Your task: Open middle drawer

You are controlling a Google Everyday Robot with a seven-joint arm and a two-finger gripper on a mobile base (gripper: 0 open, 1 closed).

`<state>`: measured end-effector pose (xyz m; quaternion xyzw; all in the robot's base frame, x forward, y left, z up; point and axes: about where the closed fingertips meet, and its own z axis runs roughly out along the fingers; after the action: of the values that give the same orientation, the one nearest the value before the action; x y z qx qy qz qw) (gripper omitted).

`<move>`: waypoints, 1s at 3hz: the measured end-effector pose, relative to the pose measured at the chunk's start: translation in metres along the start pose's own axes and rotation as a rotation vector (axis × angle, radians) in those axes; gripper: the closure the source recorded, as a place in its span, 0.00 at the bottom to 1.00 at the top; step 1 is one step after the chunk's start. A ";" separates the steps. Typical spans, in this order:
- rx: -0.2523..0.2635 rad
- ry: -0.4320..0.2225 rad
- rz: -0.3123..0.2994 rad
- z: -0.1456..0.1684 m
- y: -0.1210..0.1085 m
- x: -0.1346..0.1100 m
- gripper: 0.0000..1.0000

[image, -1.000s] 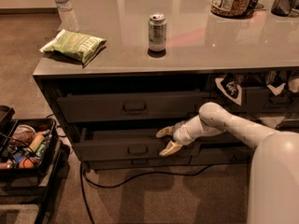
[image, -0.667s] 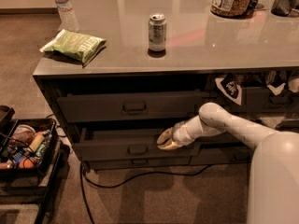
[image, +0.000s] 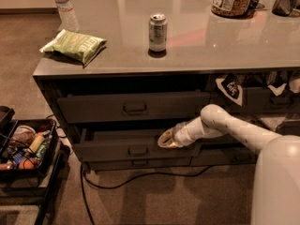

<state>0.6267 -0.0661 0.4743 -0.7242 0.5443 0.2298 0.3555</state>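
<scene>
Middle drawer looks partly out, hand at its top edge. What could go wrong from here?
1. The hand sits at the top edge of the wide dark grey middle drawer, right of its small rectangular pull handle; an off-centre pull might skew the drawer or slip.
2. The taller dark grey upper drawer is close above; the white arm could bump it.
3. A black cable lies on the carpet below; the robot's white body might snag it.

Middle drawer ajar, tool at rim
</scene>
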 end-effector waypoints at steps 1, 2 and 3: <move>0.059 0.007 -0.046 -0.002 -0.004 0.000 1.00; 0.131 0.034 -0.099 -0.006 -0.005 -0.005 1.00; 0.179 0.058 -0.148 -0.003 -0.011 -0.011 1.00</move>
<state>0.6340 -0.0603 0.4869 -0.7340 0.5180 0.1322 0.4188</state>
